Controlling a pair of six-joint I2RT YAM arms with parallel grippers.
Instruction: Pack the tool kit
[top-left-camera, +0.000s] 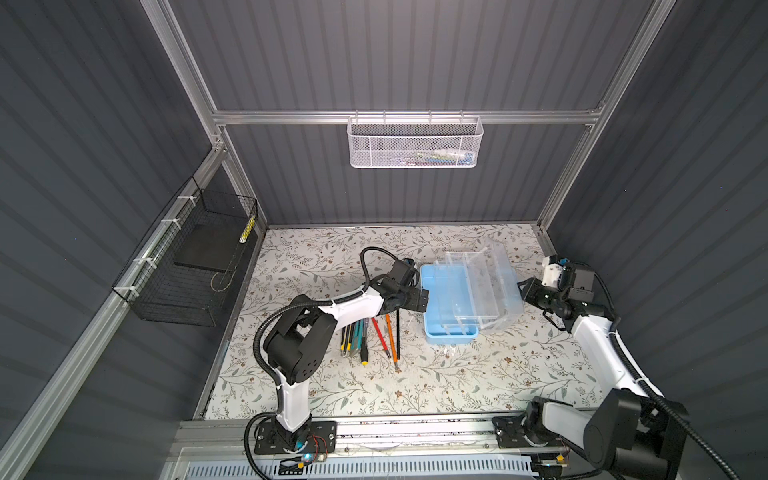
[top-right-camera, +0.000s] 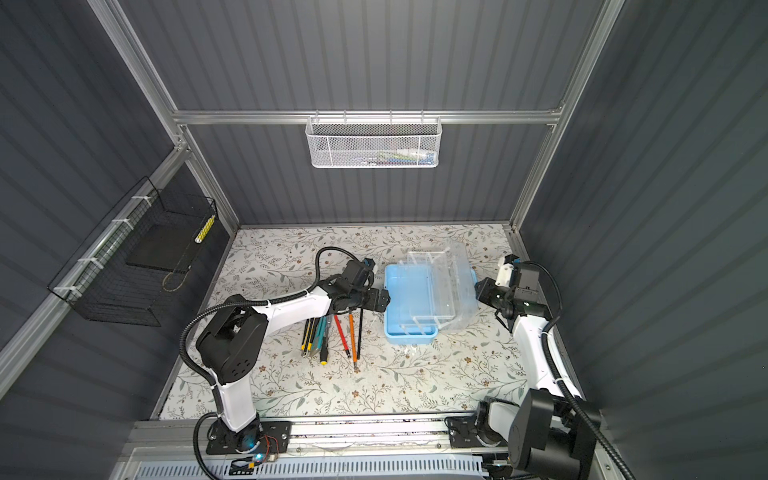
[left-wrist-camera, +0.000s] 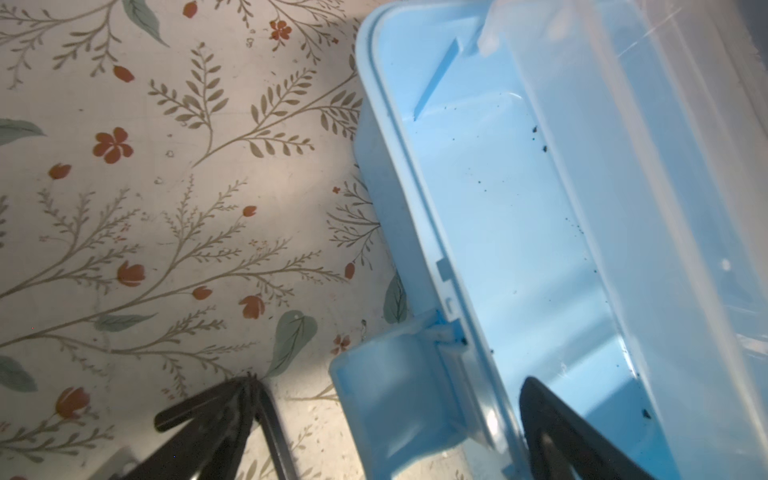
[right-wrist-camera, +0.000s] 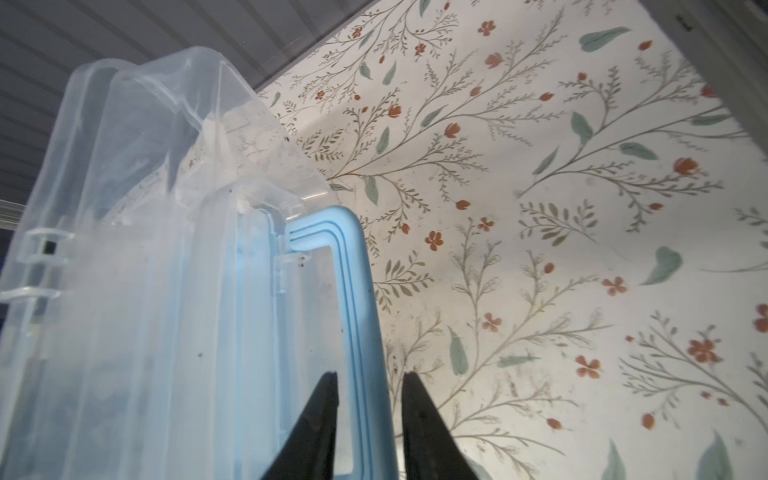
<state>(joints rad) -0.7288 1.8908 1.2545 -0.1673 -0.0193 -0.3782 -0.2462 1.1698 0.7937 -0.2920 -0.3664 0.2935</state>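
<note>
We see light-blue plastic tool kit, long axis near-far, blue latch twd left; left gripper spread, right gripper slightly parted.

Both top views looking steeply down over the whole table, wrist cameras sitting close, both facing the tool kit from opposite sides

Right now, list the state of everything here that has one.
tool kit: open, no tools inside.
lid: swung back.
latch: undone.
left gripper: open, astride the latch wall.
right gripper: open, astride the handle.
tools: loose on the table.
white mesh basket: hanging, items inside.
black wire basket: holds a dark slab.
</note>
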